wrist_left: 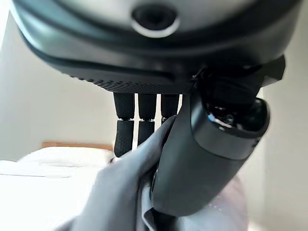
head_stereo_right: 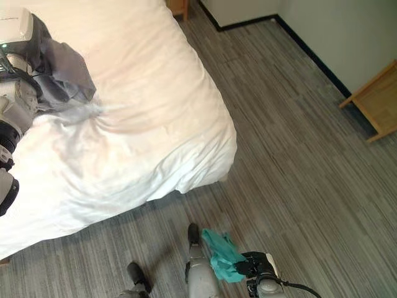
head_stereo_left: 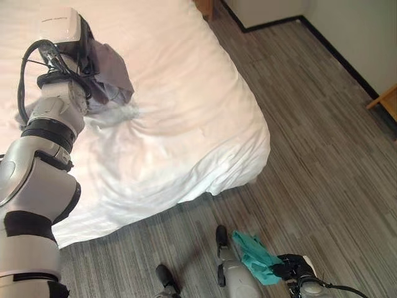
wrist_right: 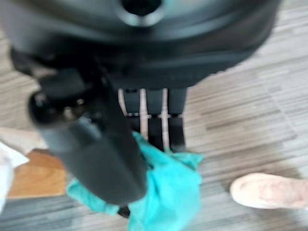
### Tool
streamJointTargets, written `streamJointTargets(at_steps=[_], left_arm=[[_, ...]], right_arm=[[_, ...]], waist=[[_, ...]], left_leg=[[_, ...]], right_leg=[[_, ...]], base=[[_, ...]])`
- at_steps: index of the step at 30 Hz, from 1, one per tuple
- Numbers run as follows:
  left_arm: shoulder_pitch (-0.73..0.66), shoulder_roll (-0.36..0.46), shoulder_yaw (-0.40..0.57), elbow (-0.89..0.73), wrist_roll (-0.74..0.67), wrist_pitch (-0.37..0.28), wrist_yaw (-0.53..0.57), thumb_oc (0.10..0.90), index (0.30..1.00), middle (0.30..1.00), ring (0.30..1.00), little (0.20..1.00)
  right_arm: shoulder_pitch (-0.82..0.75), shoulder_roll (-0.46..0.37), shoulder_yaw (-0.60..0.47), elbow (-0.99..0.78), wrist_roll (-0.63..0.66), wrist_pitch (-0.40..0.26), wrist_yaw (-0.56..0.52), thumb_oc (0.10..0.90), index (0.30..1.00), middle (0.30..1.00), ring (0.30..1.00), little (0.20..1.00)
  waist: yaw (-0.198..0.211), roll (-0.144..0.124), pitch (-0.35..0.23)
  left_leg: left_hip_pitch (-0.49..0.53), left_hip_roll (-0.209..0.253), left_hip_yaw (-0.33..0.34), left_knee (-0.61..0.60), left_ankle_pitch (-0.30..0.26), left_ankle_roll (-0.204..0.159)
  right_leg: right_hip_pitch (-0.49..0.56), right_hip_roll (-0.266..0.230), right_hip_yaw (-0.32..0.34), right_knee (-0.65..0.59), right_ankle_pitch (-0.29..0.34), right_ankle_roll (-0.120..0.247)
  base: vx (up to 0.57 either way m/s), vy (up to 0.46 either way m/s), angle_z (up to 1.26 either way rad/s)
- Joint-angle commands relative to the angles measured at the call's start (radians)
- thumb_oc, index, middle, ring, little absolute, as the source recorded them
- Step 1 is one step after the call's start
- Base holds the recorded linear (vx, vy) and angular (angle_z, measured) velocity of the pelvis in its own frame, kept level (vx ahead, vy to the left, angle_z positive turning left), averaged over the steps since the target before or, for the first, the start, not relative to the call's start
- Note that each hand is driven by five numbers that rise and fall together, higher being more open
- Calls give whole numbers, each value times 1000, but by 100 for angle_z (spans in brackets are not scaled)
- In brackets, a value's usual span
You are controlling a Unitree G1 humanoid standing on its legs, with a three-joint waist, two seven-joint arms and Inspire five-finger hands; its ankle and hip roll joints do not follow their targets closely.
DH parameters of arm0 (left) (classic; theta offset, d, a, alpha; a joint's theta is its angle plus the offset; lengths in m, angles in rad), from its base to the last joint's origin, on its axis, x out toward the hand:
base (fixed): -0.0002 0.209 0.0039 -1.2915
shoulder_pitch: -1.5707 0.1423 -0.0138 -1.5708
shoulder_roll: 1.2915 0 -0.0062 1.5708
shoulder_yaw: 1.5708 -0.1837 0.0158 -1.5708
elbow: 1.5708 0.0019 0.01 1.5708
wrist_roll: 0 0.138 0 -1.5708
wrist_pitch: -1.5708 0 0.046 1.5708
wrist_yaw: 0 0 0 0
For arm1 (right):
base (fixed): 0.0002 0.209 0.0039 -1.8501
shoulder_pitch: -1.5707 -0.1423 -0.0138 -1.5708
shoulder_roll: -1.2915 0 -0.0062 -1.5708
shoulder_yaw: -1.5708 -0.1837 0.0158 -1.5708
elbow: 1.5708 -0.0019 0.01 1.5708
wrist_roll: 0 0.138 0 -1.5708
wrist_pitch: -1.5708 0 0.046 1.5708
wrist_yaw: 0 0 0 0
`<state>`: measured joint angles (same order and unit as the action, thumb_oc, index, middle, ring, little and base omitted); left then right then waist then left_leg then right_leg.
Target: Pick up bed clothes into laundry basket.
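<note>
**Both hands loaded, no basket in sight yet**

L hand (wrist_left: 192, 144) is up over the wide white-sheeted bed (head_stereo_left: 186, 124), thumb and fingers (wrist_left: 126, 130) curled round a soft grey cloth garment (head_stereo_left: 111, 68). The cloth bunches at the hand and drapes down, its lower edge touching or just above the sheet, can't tell which. Sheet is creased and puckered right beside the garment, prob. from the pull of the grab. A hold at the bunched part makes sense: limp fabric gives no firm edge, so the hand gathers it.

R hand (wrist_right: 96, 144) hangs low over the grey striped floor (head_stereo_left: 310, 155), beside the bed's corner, pinching a crumpled teal cloth (wrist_right: 168, 187) between thumb and fingers; the cloth dangles free, clear of the floor. Held low w/ arm down, still moving while the L works.

A person's pale shoe (wrist_right: 267, 190) is on the floor near the R hand.

Judgement: pickup stage done for two items; the drop is still to come, and where the basket stands can't be told.
</note>
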<state>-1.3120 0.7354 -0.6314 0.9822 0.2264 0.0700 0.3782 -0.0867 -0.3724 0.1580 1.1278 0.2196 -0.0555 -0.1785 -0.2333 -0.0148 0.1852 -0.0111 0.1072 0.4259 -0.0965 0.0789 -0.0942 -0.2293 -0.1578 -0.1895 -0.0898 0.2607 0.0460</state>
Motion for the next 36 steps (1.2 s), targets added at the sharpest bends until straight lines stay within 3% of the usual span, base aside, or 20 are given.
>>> streamJointTargets(at_steps=[1,2,3,6,7,8,9,11,13,15,19,21,22,23,25,27,29,32,34,36], left_arm=[[-60,0,119,-165,-135,-102,112,400,300,300,300,300],[33,-35,189,-333,-207,-146,129,400,300,300,300,300],[39,-35,193,-337,-206,-144,128,400,300,300,300,300],[118,-38,219,-534,-248,-164,102,400,300,300,300,300],[177,30,263,-613,-238,-166,91,400,300,300,300,300],[250,60,312,-653,-200,-167,109,400,300,300,300,300],[296,100,352,-712,-164,-139,71,400,300,300,300,300],[406,117,417,-766,-124,-119,80,400,300,300,300,300],[395,104,434,-784,-84,-106,96,400,300,300,300,300],[429,104,472,-775,-58,-98,91,400,300,300,300,300],[479,82,510,-746,-50,-85,85,400,300,300,300,300],[488,64,511,-739,-67,-91,85,400,300,300,300,300],[496,43,511,-746,-116,-106,85,400,300,300,300,300],[500,38,510,-750,-122,-109,86,400,300,300,300,300],[530,14,508,-802,-131,-120,87,400,300,300,300,300],[561,-35,507,-850,-140,-124,92,400,300,300,300,300],[530,-73,472,-857,-153,-128,88,400,300,300,300,300],[440,-142,391,-809,-181,-123,83,400,300,300,300,300],[417,-160,369,-793,-190,-120,78,400,300,300,300,300],[347,-215,315,-726,-190,-103,79,400,300,300,300,300]], right_arm=[[10,-106,-45,-12,6,8,-51,400,300,300,300,300],[-9,-159,-101,-115,4,9,-91,400,300,300,300,300],[-6,-161,-101,-119,3,11,-91,400,300,300,300,300],[-65,-257,-153,-320,-48,15,-150,400,300,300,300,300],[75,-311,-265,-494,-49,9,-117,400,300,300,300,300],[157,-308,-303,-579,67,-92,11,400,300,300,300,300],[199,-302,-357,-551,-22,-47,-44,400,300,300,300,300],[257,-239,-402,-730,-145,-30,-94,400,300,300,300,300],[261,-210,-428,-825,-206,-30,-130,400,300,300,300,300],[272,-200,-440,-917,-223,-49,-128,400,300,300,300,300],[261,-225,-411,-1001,-255,-66,-126,400,300,300,300,300],[239,-245,-400,-1009,-261,-65,-132,400,300,300,300,300],[198,-265,-375,-1062,-285,-69,-145,400,300,300,300,300],[197,-272,-370,-1076,-294,-68,-140,400,300,300,300,300],[168,-289,-353,-1103,-294,-72,-130,400,300,300,300,300],[108,-311,-313,-1112,-297,-68,-122,400,300,300,300,300],[60,-332,-300,-1121,-299,-59,-115,400,300,300,300,300],[-16,-325,-284,-1113,-319,-26,-148,400,300,300,300,300],[-38,-331,-271,-1114,-351,-10,-155,400,300,300,300,300],[-100,-341,-219,-1109,-380,8,-160,400,300,300,300,300]], waist=[[-33,48,-50],[-43,46,-48],[-43,48,-46],[-6,49,-38],[-27,39,-35],[-43,38,-43],[-38,38,-57],[-27,39,-90],[-14,41,-112],[1,43,-117],[9,56,-103],[20,55,-83],[52,31,-44],[54,25,-38],[58,7,-33],[70,12,-34],[55,39,-51],[25,41,-88],[22,35,-90],[21,26,-71]], left_leg=[[-50,52,20,9,-86,-36],[-19,58,45,9,-93,-32],[-15,58,46,9,-93,-32],[45,93,115,9,-96,-22],[62,96,138,9,-93,-23],[70,99,168,9,-80,-18],[67,106,183,9,-74,-12],[61,108,213,9,-64,-10],[55,119,227,9,-38,-20],[44,168,255,9,9,-43],[49,220,260,14,82,-78],[38,211,219,22,95,-84],[-13,136,32,150,-2,-51],[-27,110,-39,192,-45,-43],[-7,19,-196,278,-192,-7],[13,-71,-321,314,-272,31],[84,-79,-333,169,-280,68],[137,-87,-314,9,-219,75],[140,-92,-301,9,-227,79],[148,-76,-244,9,-231,83]], right_leg=[[51,-77,20,2,-172,183],[71,-83,28,2,-148,196],[74,-82,30,2,-148,196],[142,-130,-96,121,-196,173],[171,-148,-121,161,-206,176],[189,-158,-123,199,-202,179],[209,-167,-140,221,-203,177],[268,-177,-149,239,-189,187],[324,-135,-139,177,-210,189],[361,-75,-142,86,-311,164],[383,-8,-124,2,-350,129],[384,-1,-107,2,-356,121],[356,-3,-77,2,-334,98],[353,-6,-68,2,-330,97],[328,-7,-22,2,-303,89],[298,13,49,2,-290,88],[263,39,90,2,-272,95],[211,42,129,3,-214,112],[199,42,136,12,-202,120],[145,24,104,94,-207,137]], base=[[-120,25,-2],[-94,9,-7],[-246,2,-15],[-273,-8,-41],[-246,-3,-75],[-288,-42,-84],[-281,-63,-42],[-284,-138,-53],[-284,-185,-72],[-302,-257,-82],[-233,-233,-83],[-309,-175,-38],[-399,-191,-51],[-479,-226,-90],[-198,-65,-81],[-142,34,-80],[-108,130,-96],[-51,109,-59],[-106,10,-53],[-193,-25,-82]])
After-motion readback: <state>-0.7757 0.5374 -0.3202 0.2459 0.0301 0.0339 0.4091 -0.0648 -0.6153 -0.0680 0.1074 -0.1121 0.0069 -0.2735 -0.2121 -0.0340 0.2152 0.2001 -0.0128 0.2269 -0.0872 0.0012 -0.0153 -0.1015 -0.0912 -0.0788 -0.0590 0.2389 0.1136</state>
